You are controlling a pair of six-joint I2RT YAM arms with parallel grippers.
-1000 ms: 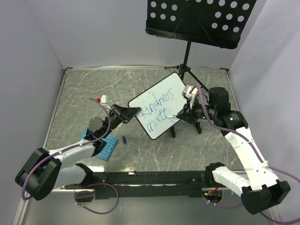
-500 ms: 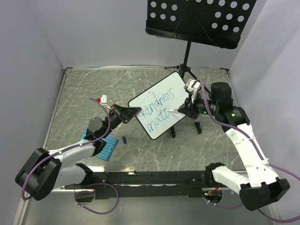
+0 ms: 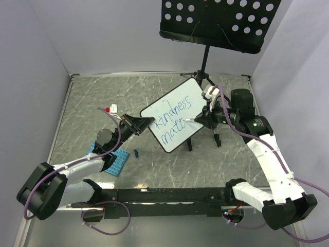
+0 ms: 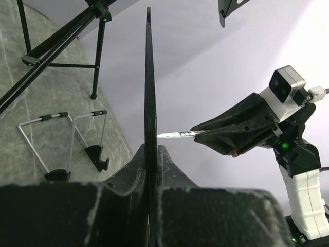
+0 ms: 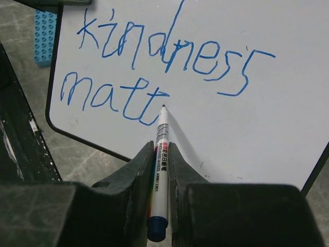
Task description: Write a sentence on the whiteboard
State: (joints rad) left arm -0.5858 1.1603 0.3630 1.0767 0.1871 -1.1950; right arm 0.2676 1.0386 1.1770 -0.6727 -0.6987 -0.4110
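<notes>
the whiteboard looks smooth and glossy, the table marbled.

The whiteboard is seen in white, edged by a thin dark rim, and the sentence on it is written in blue. The marker is shown with a white barrel, a red-printed label and a dark blue end. The table is patterned in grey marble with pale veins. At the far side, the music-stand tray is coloured black and pierced with rows of round holes. A light blue studded plate is seen at the near left. The left arm and the right arm are finished in black and white, and purple cables are strung along them.
</notes>
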